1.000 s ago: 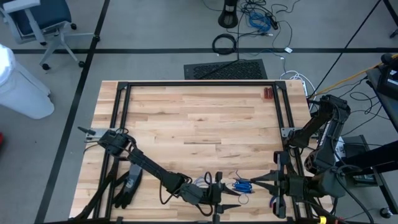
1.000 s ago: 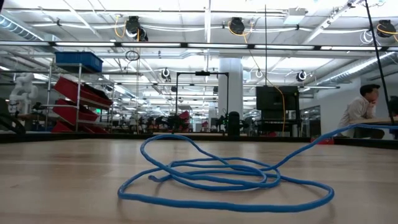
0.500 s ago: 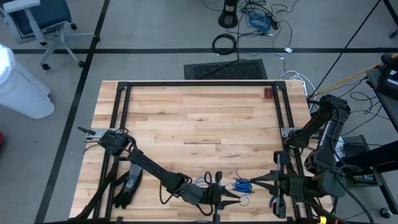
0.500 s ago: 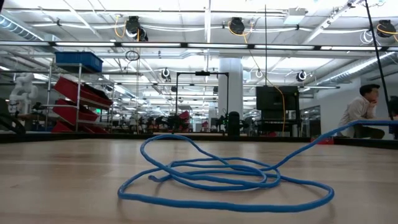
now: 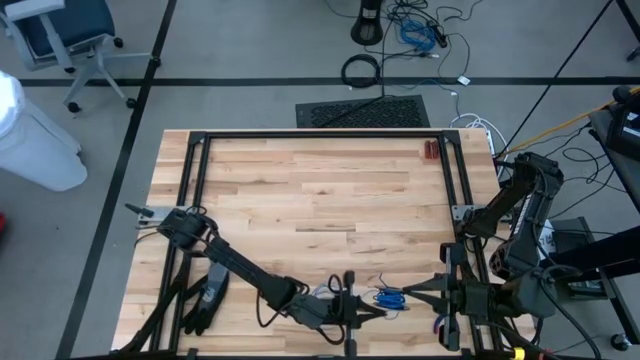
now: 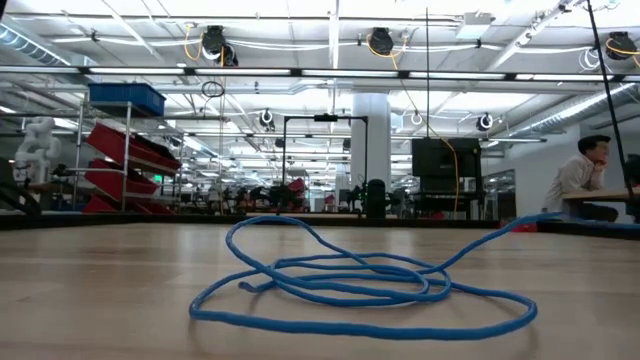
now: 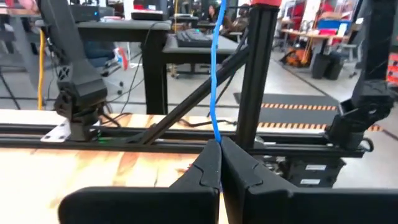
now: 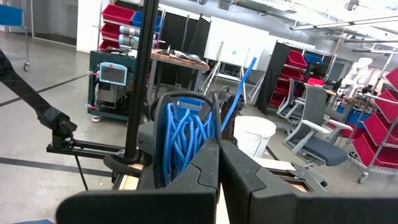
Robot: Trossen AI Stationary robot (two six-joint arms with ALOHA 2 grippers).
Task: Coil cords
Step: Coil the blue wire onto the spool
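Low view: thin blue cord (image 6: 365,290) in loose flat loops on the table (image 6: 100,290), both grippers out of sight.

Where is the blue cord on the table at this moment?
In the high view the blue cord lies at the near edge of the wooden table, between the left claw and the right claw, both shut on it.

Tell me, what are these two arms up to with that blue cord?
Two robot arms are coiling a thin blue cord near the edge of the wooden table. The left hand is pinched shut on one strand, the right hand is shut on a bundle of loops, and loose loops lie on the table.
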